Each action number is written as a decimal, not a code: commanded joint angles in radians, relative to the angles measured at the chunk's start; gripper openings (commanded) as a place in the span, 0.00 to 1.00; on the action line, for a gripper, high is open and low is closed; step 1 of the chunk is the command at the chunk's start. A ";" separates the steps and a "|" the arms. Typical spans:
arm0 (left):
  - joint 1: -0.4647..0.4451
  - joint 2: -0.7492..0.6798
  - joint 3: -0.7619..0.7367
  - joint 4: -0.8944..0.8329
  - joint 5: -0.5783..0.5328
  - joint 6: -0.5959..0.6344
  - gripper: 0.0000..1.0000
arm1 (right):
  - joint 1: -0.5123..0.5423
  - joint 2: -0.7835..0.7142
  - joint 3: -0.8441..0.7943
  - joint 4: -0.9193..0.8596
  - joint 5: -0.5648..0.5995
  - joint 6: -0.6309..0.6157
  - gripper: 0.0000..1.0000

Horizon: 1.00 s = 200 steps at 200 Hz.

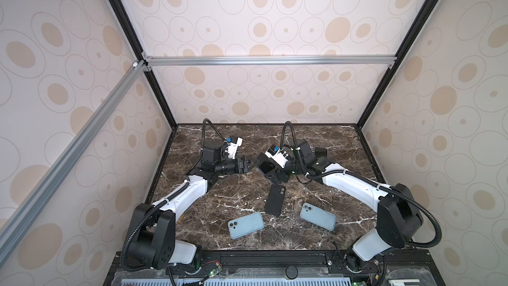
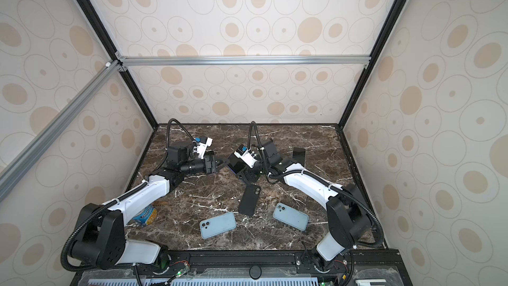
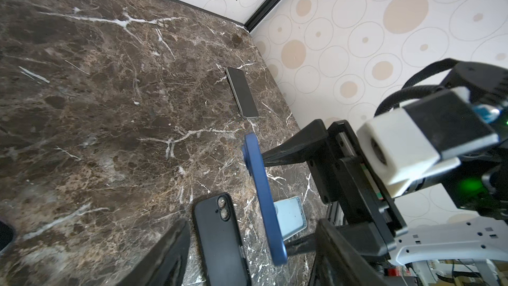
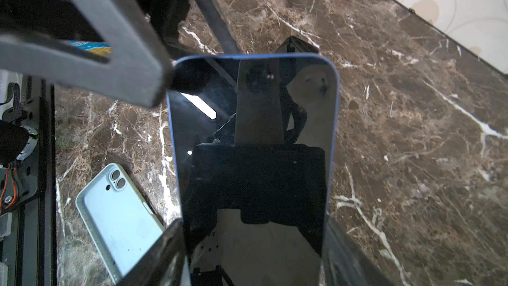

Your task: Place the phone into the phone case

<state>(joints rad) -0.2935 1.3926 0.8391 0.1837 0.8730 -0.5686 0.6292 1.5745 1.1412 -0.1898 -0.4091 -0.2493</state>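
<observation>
My right gripper (image 1: 268, 171) (image 4: 253, 243) is shut on a blue phone (image 1: 265, 167) (image 2: 237, 162) (image 4: 253, 133), gripping its long sides and holding it above the table, dark screen toward the wrist camera. My left gripper (image 1: 251, 164) (image 2: 222, 163) (image 3: 251, 232) is open, and its jaws straddle the phone's (image 3: 264, 202) free end, one on each face. One left finger (image 4: 123, 50) reaches the phone's corner. A black phone case (image 1: 275, 199) (image 2: 249, 200) (image 3: 220, 243) lies open side up on the marble below them.
Two light blue cases (image 1: 245, 224) (image 1: 318, 216) (image 4: 121, 221) lie open side up toward the front edge. A second dark-screened phone (image 1: 320, 152) (image 3: 242, 92) lies at the back right. A blue can (image 2: 145, 215) stands under the left arm. Walls enclose three sides.
</observation>
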 commanded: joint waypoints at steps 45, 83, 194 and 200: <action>-0.006 0.012 -0.002 0.049 0.059 -0.032 0.51 | 0.050 -0.037 0.047 -0.005 0.035 -0.111 0.54; -0.007 0.017 0.003 0.045 0.074 -0.039 0.43 | 0.072 -0.053 0.064 -0.026 0.073 -0.144 0.54; -0.009 0.013 0.008 0.046 0.081 -0.038 0.00 | 0.134 -0.044 0.133 -0.069 0.213 -0.218 0.53; -0.010 0.012 0.008 0.047 0.079 -0.039 0.00 | 0.135 -0.046 0.136 -0.074 0.211 -0.213 0.53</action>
<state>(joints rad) -0.2996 1.4136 0.8299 0.1978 0.9360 -0.6247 0.7536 1.5593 1.2423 -0.2657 -0.1890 -0.4511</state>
